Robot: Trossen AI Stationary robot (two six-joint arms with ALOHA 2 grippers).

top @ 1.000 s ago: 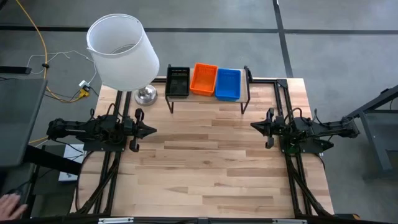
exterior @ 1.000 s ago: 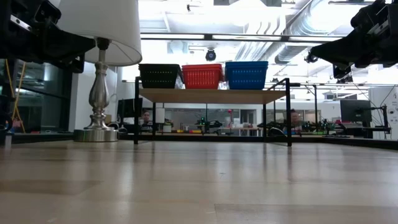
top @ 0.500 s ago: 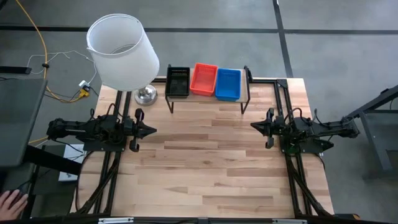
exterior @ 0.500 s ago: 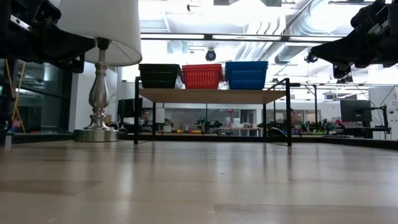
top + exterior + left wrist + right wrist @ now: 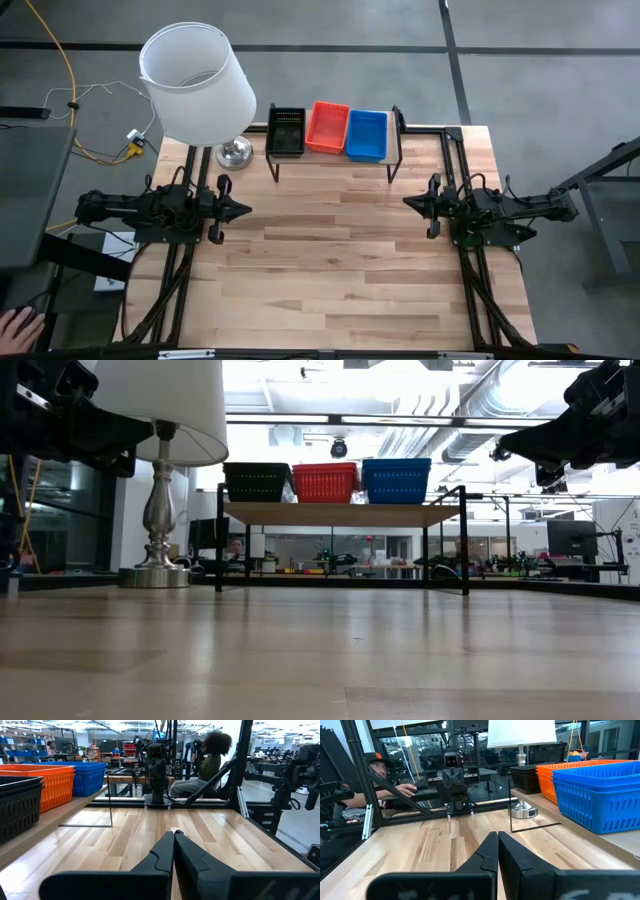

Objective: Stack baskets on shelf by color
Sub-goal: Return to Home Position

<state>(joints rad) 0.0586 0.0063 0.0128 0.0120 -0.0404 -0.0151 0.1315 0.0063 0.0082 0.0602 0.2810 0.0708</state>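
Note:
Three stacks of baskets rest by their bottoms side by side on the shelf (image 5: 335, 160) at the table's far edge: black (image 5: 286, 131), red-orange (image 5: 328, 127) and blue (image 5: 367, 135). In the low view they stand black (image 5: 257, 481), red-orange (image 5: 324, 481), blue (image 5: 397, 479) on the shelf's wooden top (image 5: 340, 513). My left gripper (image 5: 246, 209) is shut and empty above the table's left side. My right gripper (image 5: 407, 202) is shut and empty above the right side. Both point toward the table's middle.
A lamp with a white shade (image 5: 195, 82) and a silver base (image 5: 235, 153) stands at the far left, beside the shelf. A person's hand (image 5: 15, 325) shows at the near left, off the table. People sit beyond the table's sides in the wrist views.

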